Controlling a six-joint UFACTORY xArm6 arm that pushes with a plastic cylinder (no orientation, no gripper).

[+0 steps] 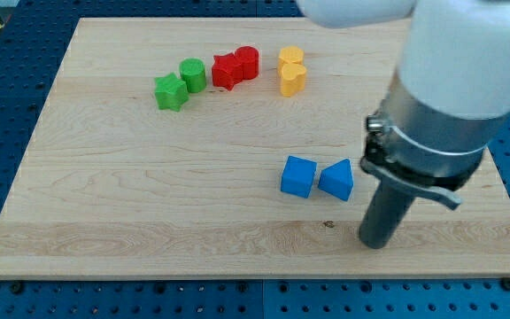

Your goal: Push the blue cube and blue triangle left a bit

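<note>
Camera view: my tip [377,243] rests bare, gripping nothing, right of the small blue plastic triangle [336,180] close to the blue plastic cube [298,175]; both likely light, rigid, sliding easily on the wooden desk [104,213].

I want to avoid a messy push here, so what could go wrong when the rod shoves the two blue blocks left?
My tip sits lower in the view than the blue triangle, to its right. A straight leftward sweep from here could miss both blocks.

The triangle meets my tip with a slanted face, so it may twist or slip aside rather than carry the blue cube along.

The arm's body hides the board at the view's right, so contact there is hard to confirm.
</note>
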